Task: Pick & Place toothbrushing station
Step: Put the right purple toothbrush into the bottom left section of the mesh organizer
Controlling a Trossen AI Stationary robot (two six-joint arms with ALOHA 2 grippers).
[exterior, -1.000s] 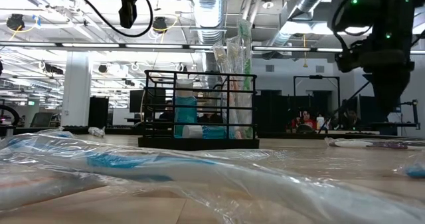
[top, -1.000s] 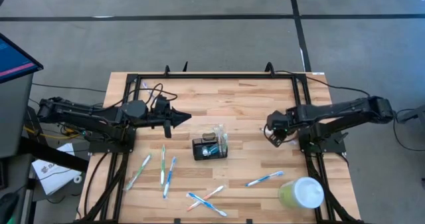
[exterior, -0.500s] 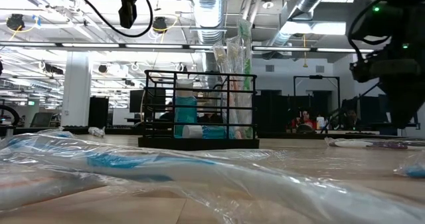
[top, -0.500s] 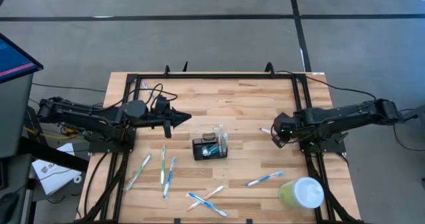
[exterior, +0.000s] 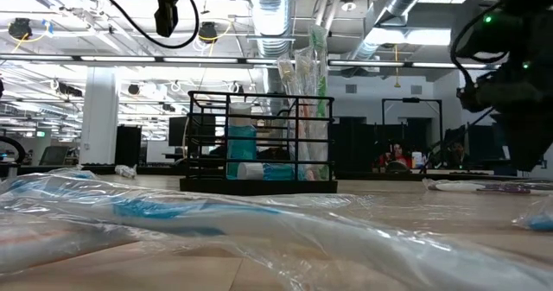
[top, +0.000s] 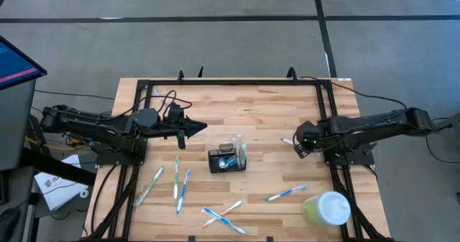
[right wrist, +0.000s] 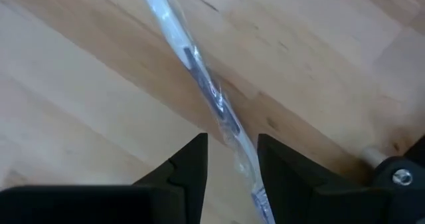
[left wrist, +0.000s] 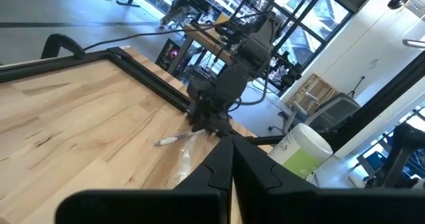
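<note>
Light, stiff toothbrushing station (top: 227,158) (probably tips easily): grasp by top rim. Right gripper (right wrist: 231,144) spread astride wrapped toothbrush (right wrist: 192,58); left gripper (left wrist: 232,161) pressed together.

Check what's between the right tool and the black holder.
Bare wood, going by the high view: nothing lies between the right tool and the toothbrushing station. The wrapped toothbrush sits right at that tool's fingers.

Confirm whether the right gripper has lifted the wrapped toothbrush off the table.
No. The wrapped toothbrush lies flat on the table, passing between the right gripper's open fingers.
</note>
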